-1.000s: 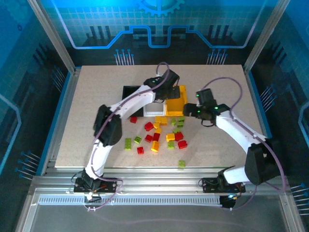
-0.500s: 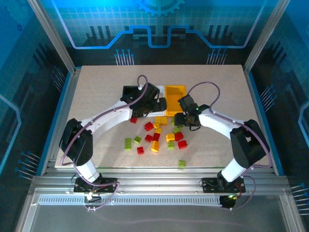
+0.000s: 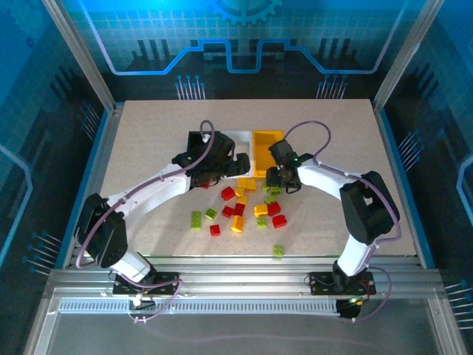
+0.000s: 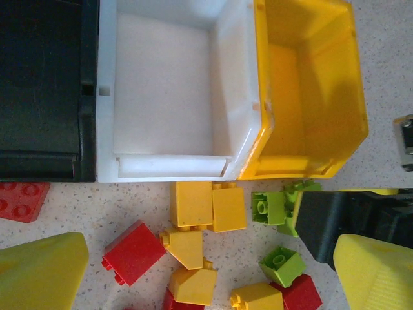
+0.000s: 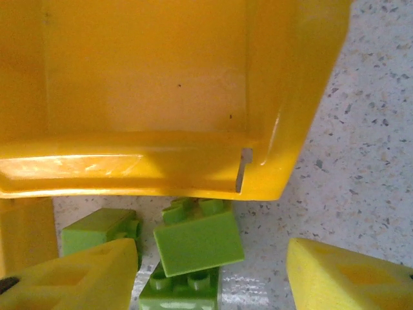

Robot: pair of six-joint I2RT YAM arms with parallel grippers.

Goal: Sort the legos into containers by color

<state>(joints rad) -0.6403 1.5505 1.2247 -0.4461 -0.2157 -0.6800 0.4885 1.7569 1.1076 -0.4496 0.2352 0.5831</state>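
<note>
Straddling a lime-green plastic brick (image 5: 199, 242) at six o'clock of the yellow plastic bin (image 5: 129, 165), the right hand (image 5: 210, 252) gapes. The left hand (image 4: 211, 245) is spread wide.

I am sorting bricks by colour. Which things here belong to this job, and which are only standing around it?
Belong to the job:
red bricks, yellow bricks, green bricks, black bin, white bin, yellow bin.

Only surroundings:
table, metal frame, blue back wall.
</note>
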